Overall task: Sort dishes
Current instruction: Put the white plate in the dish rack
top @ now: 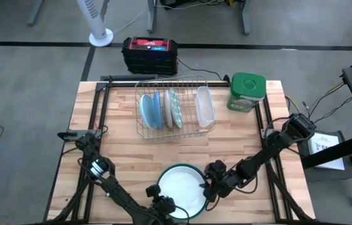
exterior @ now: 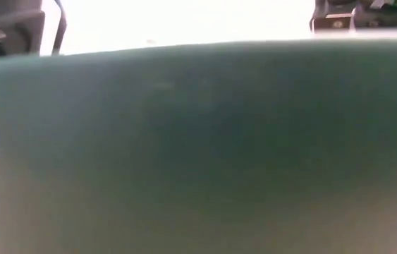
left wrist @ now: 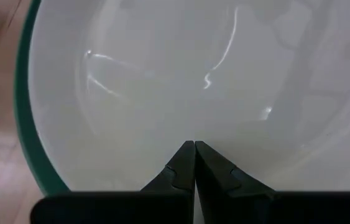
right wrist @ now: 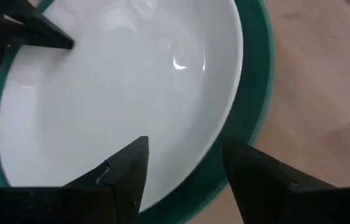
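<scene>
Teal-rimmed plate (top: 179, 187) sits under my left tool (left wrist: 194, 149), fingers pinched together; right tool (right wrist: 184, 165), spread, straddles the rim. I'd lift evenly toward the rack (top: 176, 106).

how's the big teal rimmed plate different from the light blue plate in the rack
The teal-rimmed plate lies flat, face up, at the near edge of the table; the light blue plate stands on edge in the wire rack. The teal-rimmed one looks larger, white inside; the other is blue all over. The left gripper and right gripper work at the teal-rimmed plate; nothing touches the blue one. Both are round.
</scene>
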Controlling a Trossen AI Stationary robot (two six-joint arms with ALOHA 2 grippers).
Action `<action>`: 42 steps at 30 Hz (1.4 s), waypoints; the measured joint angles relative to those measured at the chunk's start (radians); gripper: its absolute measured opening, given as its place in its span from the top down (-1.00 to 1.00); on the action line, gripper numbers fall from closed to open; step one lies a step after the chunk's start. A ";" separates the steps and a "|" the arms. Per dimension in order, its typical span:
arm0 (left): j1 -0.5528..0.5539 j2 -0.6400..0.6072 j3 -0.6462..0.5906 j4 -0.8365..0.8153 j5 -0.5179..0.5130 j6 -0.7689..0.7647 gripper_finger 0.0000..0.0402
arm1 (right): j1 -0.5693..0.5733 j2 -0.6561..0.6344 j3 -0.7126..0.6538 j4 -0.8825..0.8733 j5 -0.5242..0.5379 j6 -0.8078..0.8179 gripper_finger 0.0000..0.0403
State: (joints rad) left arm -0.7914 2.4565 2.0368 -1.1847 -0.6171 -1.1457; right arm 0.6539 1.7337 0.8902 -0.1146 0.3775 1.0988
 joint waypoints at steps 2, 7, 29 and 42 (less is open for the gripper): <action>0.001 0.000 -0.001 0.001 -0.001 0.000 1.00 | -0.003 0.002 0.003 0.000 -0.006 0.000 0.00; 0.002 0.000 -0.013 0.022 -0.023 0.001 1.00 | -0.014 0.013 0.008 0.002 -0.016 -0.001 0.01; 0.013 0.001 -0.068 0.115 -0.152 -0.046 1.00 | -0.101 0.034 0.005 -0.005 -0.074 -0.082 0.62; 0.017 0.010 -0.034 0.055 -0.284 -0.069 1.00 | -0.122 0.005 0.002 -0.032 -0.072 -0.114 0.95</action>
State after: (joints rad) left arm -0.7742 2.4661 2.0026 -1.1293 -0.9008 -1.2143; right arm 0.5320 1.7392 0.8925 -0.1471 0.3054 0.9849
